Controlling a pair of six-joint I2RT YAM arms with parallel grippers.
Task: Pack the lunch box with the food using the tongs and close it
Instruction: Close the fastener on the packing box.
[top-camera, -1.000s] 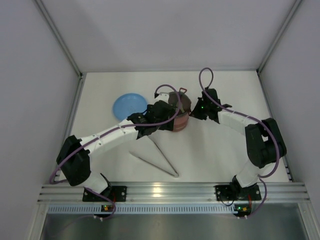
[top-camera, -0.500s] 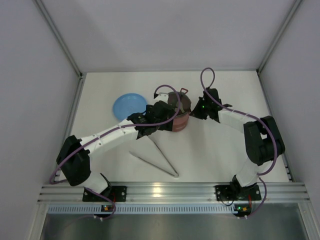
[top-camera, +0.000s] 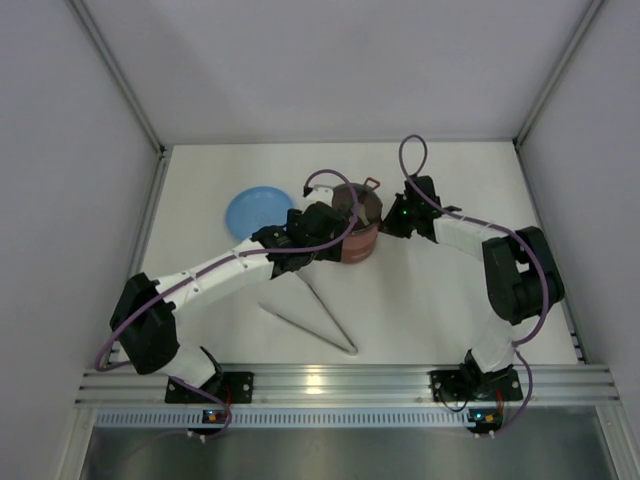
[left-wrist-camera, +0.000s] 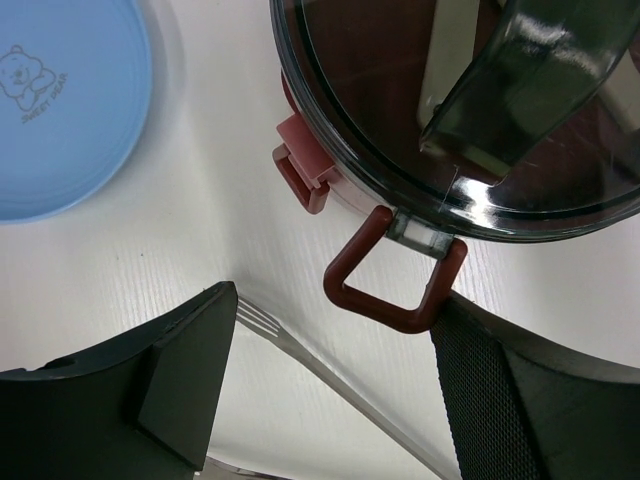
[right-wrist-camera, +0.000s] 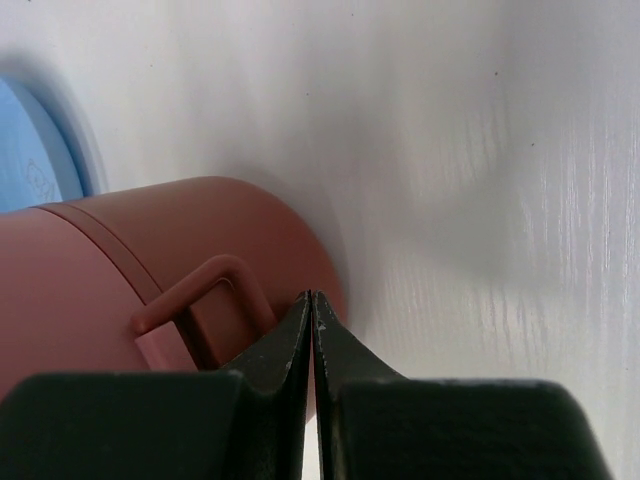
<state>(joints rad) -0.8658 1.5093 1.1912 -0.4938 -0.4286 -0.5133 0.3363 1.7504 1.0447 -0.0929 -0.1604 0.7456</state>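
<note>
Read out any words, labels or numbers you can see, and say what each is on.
"SWEET BEAR": small print under a bear drawing on the light-blue plate; faint, so not certain.
No text shows on the lunch box or the tongs.

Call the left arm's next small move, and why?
Probably ease the left hand forward and close on the red latch loop: its fingers stand open either side of that loop, which hangs from the lunch box, while the shut right hand sits by the opposite side.
</note>
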